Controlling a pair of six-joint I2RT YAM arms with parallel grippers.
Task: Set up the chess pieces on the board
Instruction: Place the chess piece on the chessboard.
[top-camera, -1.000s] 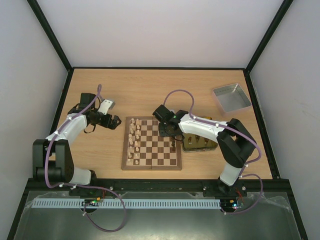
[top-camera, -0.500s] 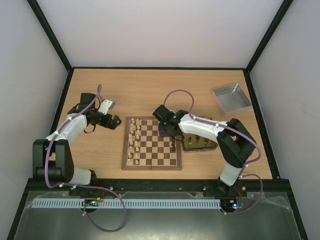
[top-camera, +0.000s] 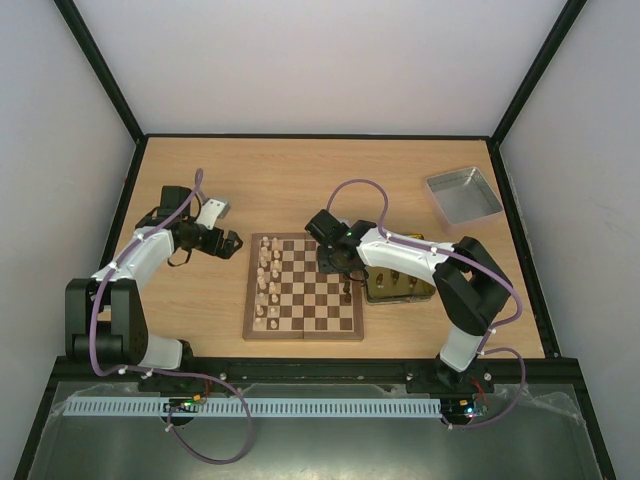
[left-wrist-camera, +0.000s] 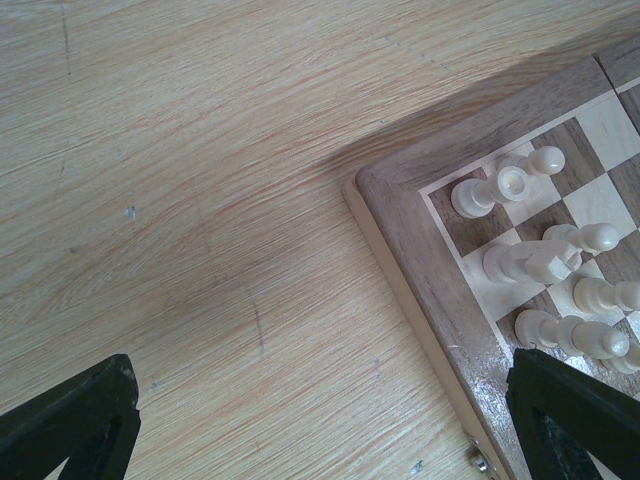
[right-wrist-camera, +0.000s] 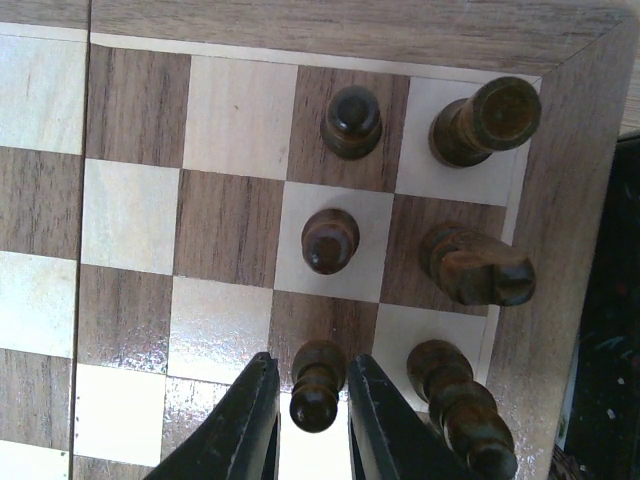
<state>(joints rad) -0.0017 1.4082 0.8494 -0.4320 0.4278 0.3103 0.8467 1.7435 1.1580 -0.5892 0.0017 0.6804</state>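
Note:
The board (top-camera: 310, 300) lies mid-table. Cream chess pieces (top-camera: 268, 285) fill its two left columns and also show in the left wrist view (left-wrist-camera: 520, 260). My right gripper (top-camera: 345, 274) hangs over the board's right side. In the right wrist view its fingers (right-wrist-camera: 250, 420) straddle a dark pawn (right-wrist-camera: 318, 385) that stands on the board (right-wrist-camera: 130, 200), with thin gaps on both sides. Two more dark pawns (right-wrist-camera: 330, 240), a rook (right-wrist-camera: 490, 120), a knight (right-wrist-camera: 475, 265) and a bishop (right-wrist-camera: 450, 400) stand beside it. My left gripper (top-camera: 232, 241) is open and empty over the bare table, left of the board's corner (left-wrist-camera: 420, 230).
A gold tin (top-camera: 398, 285) holding dark pieces sits against the board's right edge, under my right arm. A silver-grey tray (top-camera: 462, 195) stands at the back right. Black frame rails border the table.

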